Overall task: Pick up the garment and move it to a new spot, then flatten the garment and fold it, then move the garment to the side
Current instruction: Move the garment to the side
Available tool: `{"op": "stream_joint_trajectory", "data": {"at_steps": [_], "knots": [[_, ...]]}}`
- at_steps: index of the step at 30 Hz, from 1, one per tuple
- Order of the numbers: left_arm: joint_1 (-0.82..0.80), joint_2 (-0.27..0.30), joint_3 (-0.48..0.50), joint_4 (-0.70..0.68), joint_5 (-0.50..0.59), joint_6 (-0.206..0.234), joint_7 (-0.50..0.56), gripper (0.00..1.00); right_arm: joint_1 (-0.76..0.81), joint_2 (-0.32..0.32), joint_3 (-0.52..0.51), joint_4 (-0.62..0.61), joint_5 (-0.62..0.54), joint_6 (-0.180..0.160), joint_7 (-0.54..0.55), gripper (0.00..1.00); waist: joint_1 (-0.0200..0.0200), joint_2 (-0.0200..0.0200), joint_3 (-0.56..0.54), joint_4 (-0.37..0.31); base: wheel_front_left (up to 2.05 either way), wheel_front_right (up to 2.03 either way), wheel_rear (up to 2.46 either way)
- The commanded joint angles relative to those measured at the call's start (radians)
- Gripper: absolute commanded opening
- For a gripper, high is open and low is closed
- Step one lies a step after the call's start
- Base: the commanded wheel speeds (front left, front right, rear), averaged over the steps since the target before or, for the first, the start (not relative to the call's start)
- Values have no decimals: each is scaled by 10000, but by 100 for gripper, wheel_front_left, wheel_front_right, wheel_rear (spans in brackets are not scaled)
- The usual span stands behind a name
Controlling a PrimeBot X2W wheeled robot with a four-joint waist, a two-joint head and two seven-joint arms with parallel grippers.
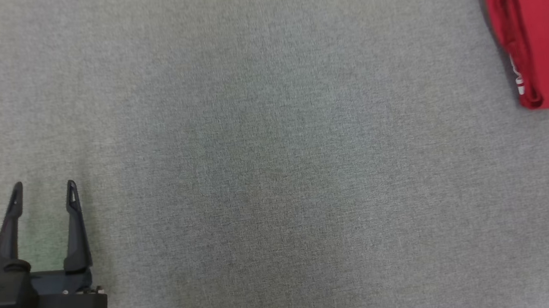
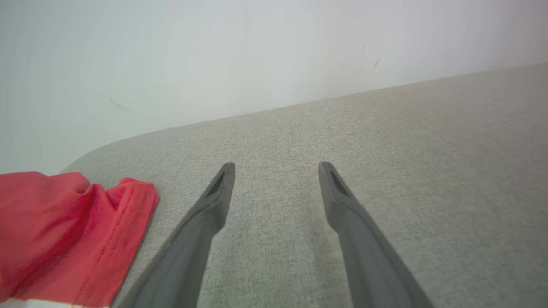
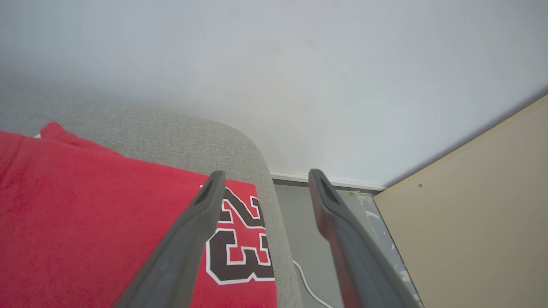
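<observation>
Folded red jersey garment (image 1: 541, 34) sits far right on grey fabric surface (image 1: 276, 173); set-aside step looks done. Your left hand (image 1: 44, 185), right hand (image 3: 265, 173): spread wide, empty. Next, retract.

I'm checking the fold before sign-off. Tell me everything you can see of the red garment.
The red garment looks like a jersey knit, folded into a compact rectangle with layered edges showing along one side. White trim peeks out at its ends, and a dark number 23 outlined in white faces up. It lies flat on the grey fabric surface, near a rounded corner, partly cut off by the head view's edge. The right gripper hangs open above it; whether it touches, I cannot tell.
</observation>
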Motion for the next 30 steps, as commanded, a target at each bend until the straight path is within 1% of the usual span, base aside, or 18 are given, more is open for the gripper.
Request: {"op": "stream_joint_trajectory", "data": {"at_steps": [1, 2, 5, 8, 14, 17, 22, 25, 30], "knots": [[150, -65, 1, 58, -18, 55, -49, 100, -128, -61, -181, 36, 109, -21, -119, 100, 0, -2, -168, 14, 0, 0, 0], [180, -129, -43, 191, -75, 80, -67, 100, -125, 2, -573, 64, 278, -21, -312, 100, 0, -2, -421, 44, 0, 0, 0], [272, -280, -114, 419, -101, 132, -92, 100, 89, 384, -908, 28, 372, -21, -464, 100, 0, -2, -919, 63, 0, 0, 0], [495, -384, -160, 696, -102, 153, -114, 100, 374, 849, -1194, -424, 469, -21, -518, 100, 0, -2, -1442, 46, 0, 0, 0], [917, -682, -145, 884, -203, 179, -121, 100, 1858, 1497, -2430, -2588, 502, -21, -503, 100, 0, -2, -2387, 186, 0, 0, 0], [1145, -737, -94, 952, -212, 145, -115, 100, 2954, 1903, -3045, -3648, 209, -21, -505, 100, 0, -2, -2826, 287, 0, 0, 0], [1597, -924, -34, 1022, -176, 166, -117, 100, 4894, 2872, -4034, -5248, -458, -21, -507, 100, 0, -2, -3553, 478, 0, 0, 0], [1832, -954, -28, 1071, -137, 102, -117, 100, 5982, 3445, -4370, -6165, -865, -21, -507, 100, 0, -2, -3845, 583, 0, 0, 0], [2063, -987, -43, 1154, -98, 83, -118, 100, 7281, 4130, -4674, -7287, -1347, -21, -506, 100, 0, -2, -4163, 679, 0, 0, 0]]}}
